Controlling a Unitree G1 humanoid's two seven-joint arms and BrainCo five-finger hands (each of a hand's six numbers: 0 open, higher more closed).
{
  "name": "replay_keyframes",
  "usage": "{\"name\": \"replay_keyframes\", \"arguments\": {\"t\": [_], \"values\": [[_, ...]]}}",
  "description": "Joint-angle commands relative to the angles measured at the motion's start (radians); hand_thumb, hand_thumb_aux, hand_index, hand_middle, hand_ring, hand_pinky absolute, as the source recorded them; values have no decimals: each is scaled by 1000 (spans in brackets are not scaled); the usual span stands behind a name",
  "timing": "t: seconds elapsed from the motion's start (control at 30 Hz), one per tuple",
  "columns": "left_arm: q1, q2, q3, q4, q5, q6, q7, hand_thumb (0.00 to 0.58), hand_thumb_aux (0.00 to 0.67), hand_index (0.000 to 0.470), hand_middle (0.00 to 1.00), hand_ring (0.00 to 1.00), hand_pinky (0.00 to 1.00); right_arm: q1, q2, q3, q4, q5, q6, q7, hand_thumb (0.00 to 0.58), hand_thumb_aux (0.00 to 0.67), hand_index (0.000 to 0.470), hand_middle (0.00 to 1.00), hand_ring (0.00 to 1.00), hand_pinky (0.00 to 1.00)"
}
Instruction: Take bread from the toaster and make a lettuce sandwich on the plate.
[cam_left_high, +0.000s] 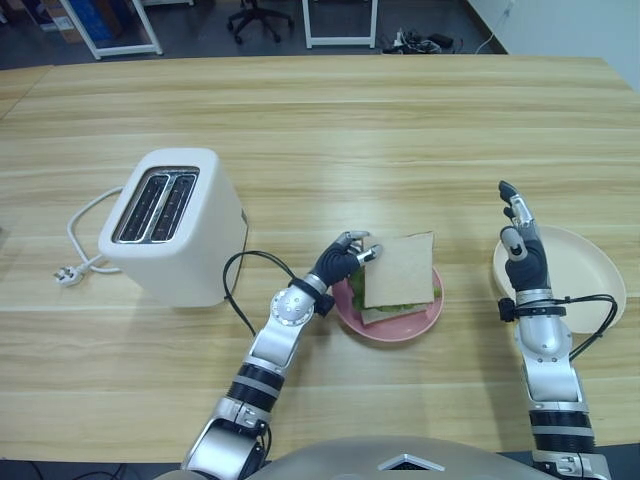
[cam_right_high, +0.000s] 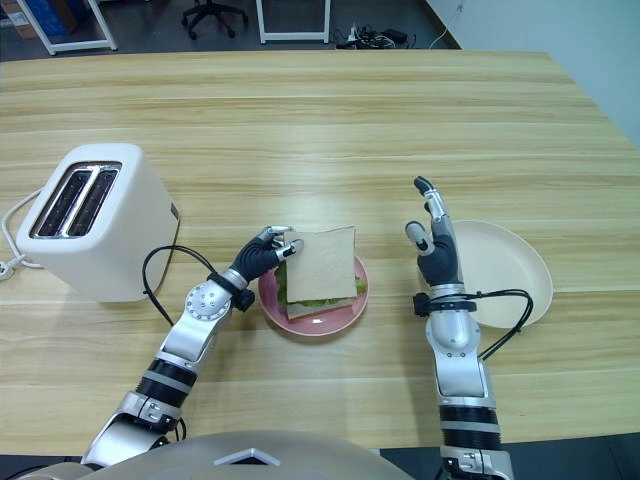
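Observation:
A pink plate lies near the table's front edge with a sandwich on it: a top slice of bread over green lettuce and a lower slice. My left hand sits at the sandwich's left edge, its fingers curled against the top slice's corner. Whether it still pinches the bread I cannot tell. My right hand stands upright to the right of the plate, fingers straight and holding nothing. The white toaster stands at the left, both slots looking empty.
A cream plate lies at the right, partly behind my right hand. The toaster's white cord and plug trail off to its left. Bare wooden table stretches behind the plates.

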Motion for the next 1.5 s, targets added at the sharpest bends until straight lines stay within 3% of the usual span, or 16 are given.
{"name": "replay_keyframes", "arguments": {"t": [0.03,0.4,0.7,0.9,1.0,1.03,1.07,1.33,1.5], "values": [[28,17,-9,-41,27,37,-16,580,670,470,1000,1000,1000,-2,-14,55,5,-83,-30,0,0,0,0,0,0,0],[1,45,-1,55,152,49,58,580,670,470,1000,1000,1000,23,-143,274,-26,-582,-185,-104,0,0,0,0,0,0],[1,51,-8,73,208,43,90,580,670,470,1000,1000,1000,60,-269,371,8,-840,-135,-147,0,0,0,0,0,0],[15,53,-18,42,233,42,93,580,670,470,1000,1000,1000,-34,-256,513,296,-897,-40,10,0,0,0,0,0,0],[27,83,-45,4,306,20,126,580,670,470,1000,1000,1000,-41,-254,567,335,-882,-24,54,0,0,0,0,0,0],[34,103,-59,-17,351,7,150,561,549,385,937,937,937,-37,-254,577,332,-871,-20,58,0,0,0,0,0,0],[41,121,-70,-38,403,-2,183,0,0,0,0,0,0,-33,-254,585,331,-864,-16,58,0,0,0,0,0,0],[37,242,-37,-190,896,76,651,0,0,0,0,0,0,-32,-278,634,319,-837,18,69,0,0,0,0,0,0],[76,259,-6,-220,927,98,678,0,0,0,0,0,0,-37,-289,639,298,-822,21,36,0,0,0,0,0,0]]}}
